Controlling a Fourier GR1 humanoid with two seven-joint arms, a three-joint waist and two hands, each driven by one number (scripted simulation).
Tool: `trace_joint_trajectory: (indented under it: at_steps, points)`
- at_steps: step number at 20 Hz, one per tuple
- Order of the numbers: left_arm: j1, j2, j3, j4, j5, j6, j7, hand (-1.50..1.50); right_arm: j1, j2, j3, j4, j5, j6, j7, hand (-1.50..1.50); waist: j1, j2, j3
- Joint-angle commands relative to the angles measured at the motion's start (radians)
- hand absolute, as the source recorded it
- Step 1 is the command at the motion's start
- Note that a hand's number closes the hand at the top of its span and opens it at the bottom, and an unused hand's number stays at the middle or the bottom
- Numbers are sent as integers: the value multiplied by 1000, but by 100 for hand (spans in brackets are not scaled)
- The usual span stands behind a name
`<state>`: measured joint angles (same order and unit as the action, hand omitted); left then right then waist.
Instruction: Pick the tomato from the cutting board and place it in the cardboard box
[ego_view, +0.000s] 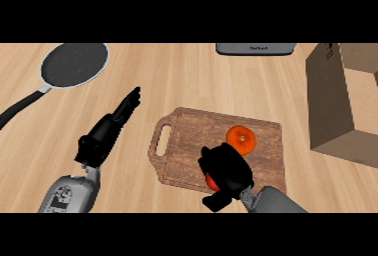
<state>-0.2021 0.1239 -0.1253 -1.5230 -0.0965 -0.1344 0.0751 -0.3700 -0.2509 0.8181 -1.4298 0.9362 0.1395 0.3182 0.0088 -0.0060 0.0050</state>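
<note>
We start at the right hand (225, 167), which sits over the lower right part of the cutting board (192, 132). Its fingers (218, 152) are curled, and a patch of red shows at the hand's lower left edge, beneath the palm; we cannot tell what that red patch belongs to. An orange (241, 138) lies on the cutting board just beyond the fingertips, appearing to touch them, its orange-red top face in plain sight. The grey right forearm (277, 200) enters from the lower edge of the view.

The left hand (111, 127) rests over the bare worktop (184, 75) to the left of the cutting board, apart from it. Its fingers (131, 102) are straight and held together, pointing away from the robot, and they hold nothing. The grey left forearm (70, 192) enters from the lower left.

The cutting board is dark wood with a slot handle (162, 137) on its left side, and it lies slightly rotated on the worktop. The cardboard box (336, 100) stands at the right edge of the view, well apart from the orange, its top open. A frying pan (74, 65) with a speckled dark interior and a black handle sits at the upper left. A grey appliance (255, 48) is partly visible at the top edge.
</note>
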Motion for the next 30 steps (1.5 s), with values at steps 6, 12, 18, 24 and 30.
trace_joint_trajectory:
  at_steps: [6, 12, 18, 24, 30]
  points:
    - [6, 1, 10, 3, 5, 4, 2, 0, -31, -323, 50, -179, -45, -98, -517, 150, -23, 0, 11]
    - [15, 2, 21, 1, 3, 17, 0, 0, -21, -509, -46, -264, -172, -190, -808, 150, -59, 9, 12]
    - [30, 6, 33, -11, 6, 24, -7, 0, 21, -655, -152, -283, -355, -226, -1075, 150, -77, 16, 13]
    - [33, 18, 53, -24, 8, 31, -4, 0, 53, -774, -308, -217, -595, -189, -1299, 150, -88, 23, 12]
    - [45, 20, 48, -29, 5, 28, -13, 0, 67, -913, -487, -58, -843, -63, -1517, 150, -82, 22, 8]
